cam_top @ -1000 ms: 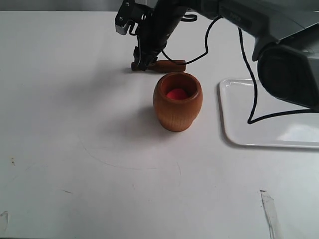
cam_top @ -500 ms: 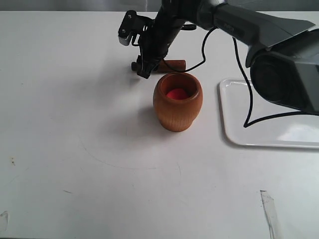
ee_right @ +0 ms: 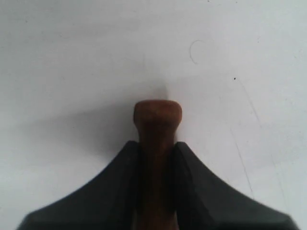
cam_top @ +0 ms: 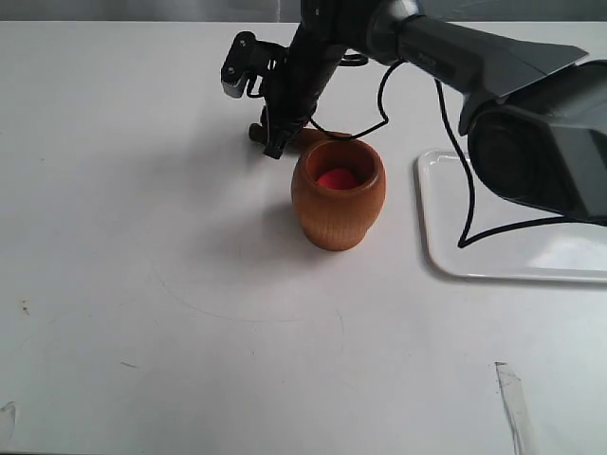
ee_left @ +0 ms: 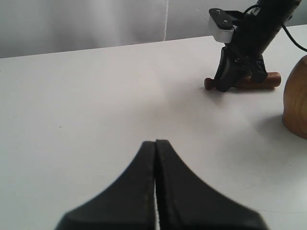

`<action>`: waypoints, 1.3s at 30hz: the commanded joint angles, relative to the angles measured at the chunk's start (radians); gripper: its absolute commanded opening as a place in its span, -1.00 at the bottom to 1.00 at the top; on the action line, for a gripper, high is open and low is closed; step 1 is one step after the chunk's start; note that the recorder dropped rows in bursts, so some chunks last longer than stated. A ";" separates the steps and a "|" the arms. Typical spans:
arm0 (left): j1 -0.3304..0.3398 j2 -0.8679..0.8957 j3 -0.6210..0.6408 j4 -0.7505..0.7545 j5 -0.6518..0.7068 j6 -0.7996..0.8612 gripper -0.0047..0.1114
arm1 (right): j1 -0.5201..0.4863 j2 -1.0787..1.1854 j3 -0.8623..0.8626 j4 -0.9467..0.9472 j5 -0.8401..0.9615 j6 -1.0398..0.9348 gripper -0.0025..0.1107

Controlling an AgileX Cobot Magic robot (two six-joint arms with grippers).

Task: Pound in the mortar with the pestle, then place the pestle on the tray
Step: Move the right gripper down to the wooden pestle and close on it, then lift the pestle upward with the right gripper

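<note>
Pestle: pinched at neck in my right gripper. Mortar just beside gripper. Pounding and tray placement both outstanding, I judge.

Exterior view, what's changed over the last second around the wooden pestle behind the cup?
The right gripper, shut on the slim dark brown wooden pestle near its knob, has drawn it toward the barrel-shaped light brown wooden mortar; its thick end, visible before, now hides behind the mortar's rim. The mortar, the red thing inside it and the glossy white rectangular tray stayed put.
</note>
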 commanded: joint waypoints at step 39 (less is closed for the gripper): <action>-0.008 -0.001 0.001 -0.007 -0.003 -0.008 -0.92 | 0.065 -1.093 1.101 -0.005 -0.915 0.387 -0.96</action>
